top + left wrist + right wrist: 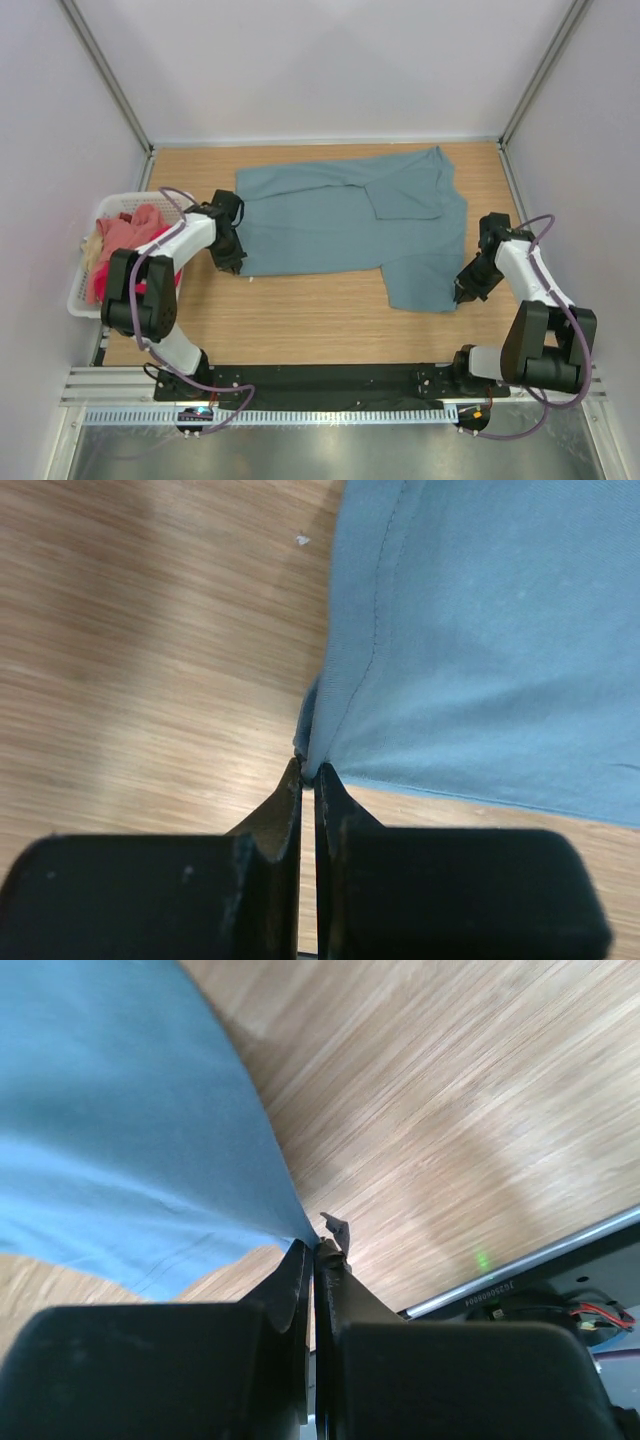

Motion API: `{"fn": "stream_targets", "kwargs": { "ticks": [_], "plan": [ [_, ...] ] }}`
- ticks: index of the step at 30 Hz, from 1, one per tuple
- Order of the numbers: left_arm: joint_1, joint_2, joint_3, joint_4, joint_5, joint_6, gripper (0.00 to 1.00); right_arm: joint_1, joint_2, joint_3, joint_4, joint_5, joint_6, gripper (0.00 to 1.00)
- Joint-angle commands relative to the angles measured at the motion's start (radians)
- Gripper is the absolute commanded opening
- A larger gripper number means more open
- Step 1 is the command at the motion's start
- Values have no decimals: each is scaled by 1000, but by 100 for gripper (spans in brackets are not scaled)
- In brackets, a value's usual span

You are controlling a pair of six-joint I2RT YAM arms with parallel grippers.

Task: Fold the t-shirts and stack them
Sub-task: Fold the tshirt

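Overhead, my left arm reaches forward and folds back on itself, tipping my left fingers down onto the grey-teal t-shirt, which lies spread on the worktop between both sets of fingers. My right arm bows outward, with my right fingers at the opposite near corner. From the left wrist, my left fingers are pinched tight on a hem corner, the cloth running ahead and rightward. From the right wrist, my right fingers are clamped on a corner tip, the cloth running ahead and leftward.

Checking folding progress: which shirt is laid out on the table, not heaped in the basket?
The large grey-teal cloth t-shirt, spread on the wooden table; the pink shirts lie bunched in the white slotted plastic basket.
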Motion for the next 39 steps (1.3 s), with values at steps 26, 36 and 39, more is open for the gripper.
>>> {"fn": "stream_targets", "kwargs": {
  "ticks": [26, 36, 39],
  "plan": [
    [-9, -143, 125, -122, -90, 51, 0, 86, -54, 423, -173, 31, -126, 1],
    [5, 133, 485, -174, -144, 95, 0, 102, 332, 881, -123, -7, -182, 1],
    [19, 211, 557, -200, -153, 99, 0, 104, 438, 1015, -128, -45, -186, 2]
  ]
}}
